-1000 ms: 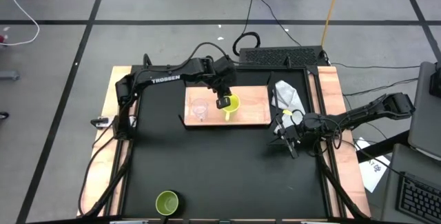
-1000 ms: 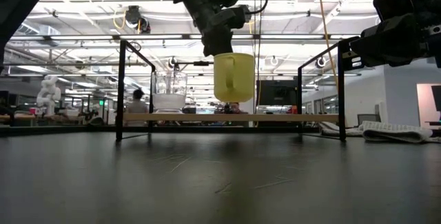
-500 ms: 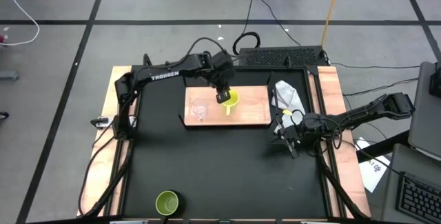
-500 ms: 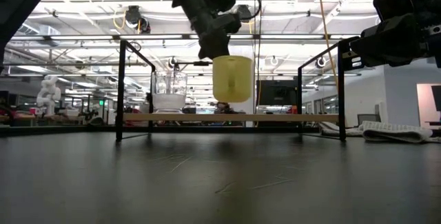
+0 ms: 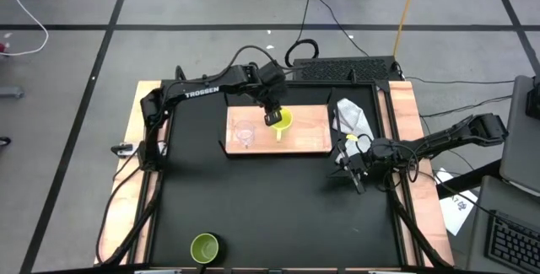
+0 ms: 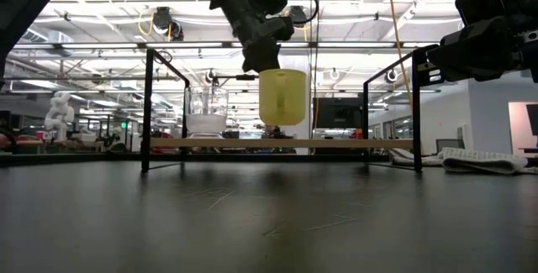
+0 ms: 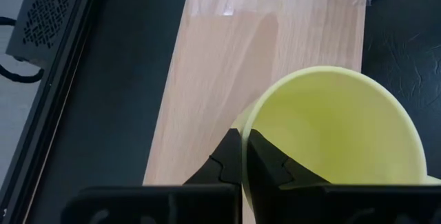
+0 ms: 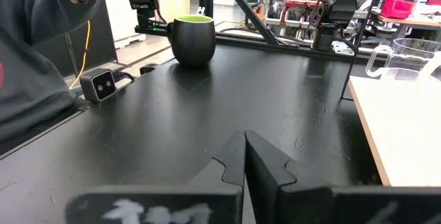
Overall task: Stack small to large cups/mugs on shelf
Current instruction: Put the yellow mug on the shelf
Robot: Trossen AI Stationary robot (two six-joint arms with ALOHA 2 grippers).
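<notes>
My left gripper (image 5: 273,119) is shut on the yellow mug (image 6: 283,97), which hangs above the light wooden shelf (image 5: 309,131). The clear glass cup (image 5: 245,133) stands on its base on the shelf's left part, to the mug's left. By the table's near edge, left of centre, the dark olive-green mug (image 5: 205,247) stands upright on the black table. At the right side of the table my right gripper (image 5: 355,171) waits, shut, with nothing in it. My left gripper pinches the yellow mug's wall at the rim (image 7: 247,123), one finger inside the mug and one outside. The fingers slant down from above. The mug hangs below them, mouth up, lifted clear of the shelf (image 6: 277,144).
A white cloth (image 5: 353,117) lies beyond the shelf's right end. The shelf stands between black upright posts (image 6: 148,109). Pale wooden rails (image 5: 135,139) run along the table's sides. Bare black table surface lies between the shelf and the near edge.
</notes>
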